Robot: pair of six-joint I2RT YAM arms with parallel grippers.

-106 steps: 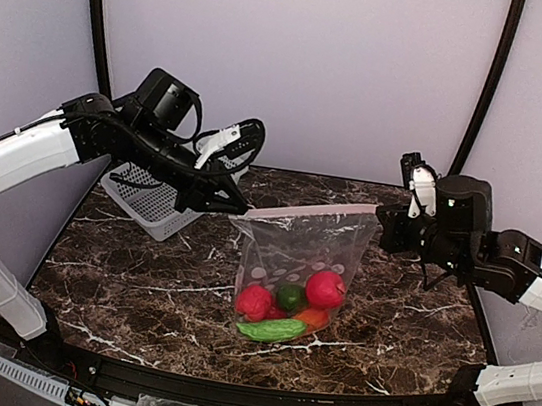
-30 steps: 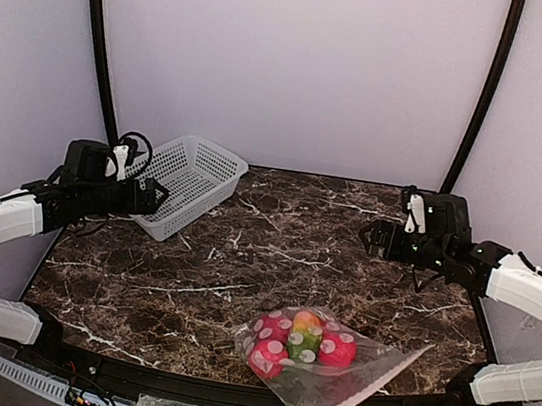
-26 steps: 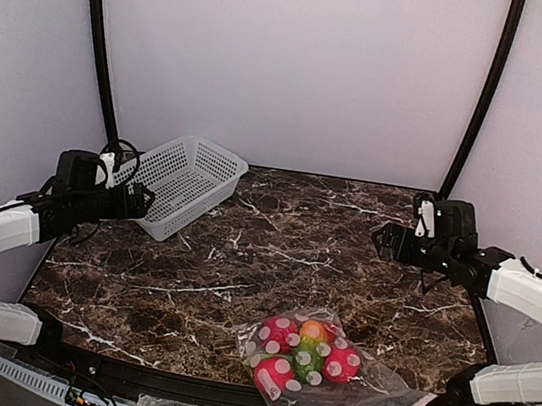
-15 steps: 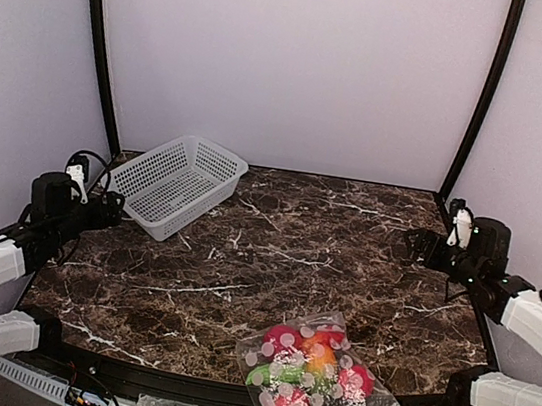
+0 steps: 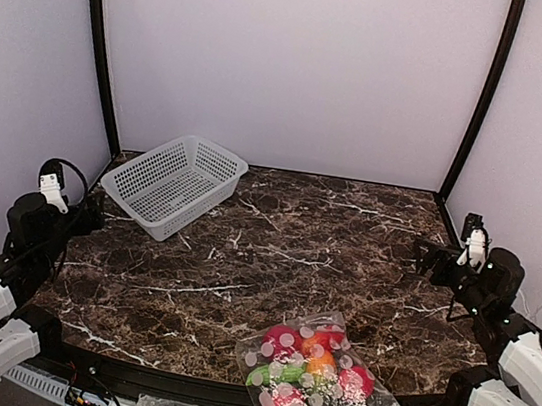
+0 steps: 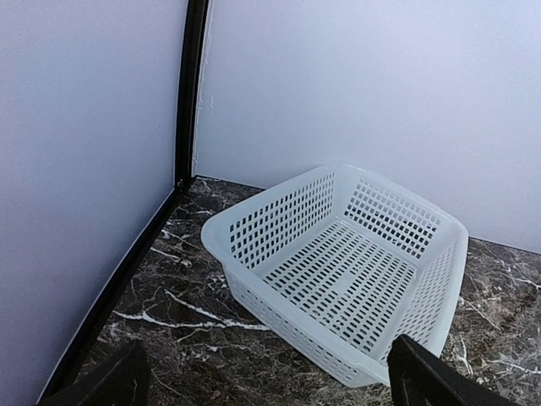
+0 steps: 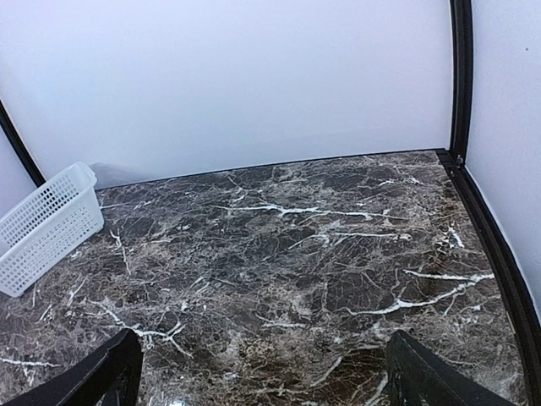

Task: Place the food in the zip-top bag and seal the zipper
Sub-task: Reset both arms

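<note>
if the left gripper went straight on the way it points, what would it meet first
Most likely the white basket, dead ahead of the open left gripper in its wrist view; nothing nearer shows, though depth is unclear.

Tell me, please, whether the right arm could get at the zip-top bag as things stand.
Probably yes. The zip-top bag lies at the table's near edge, close to the right arm's base, and nothing stands between it and the open right tool; the arm must fold back steeply, though.
</note>
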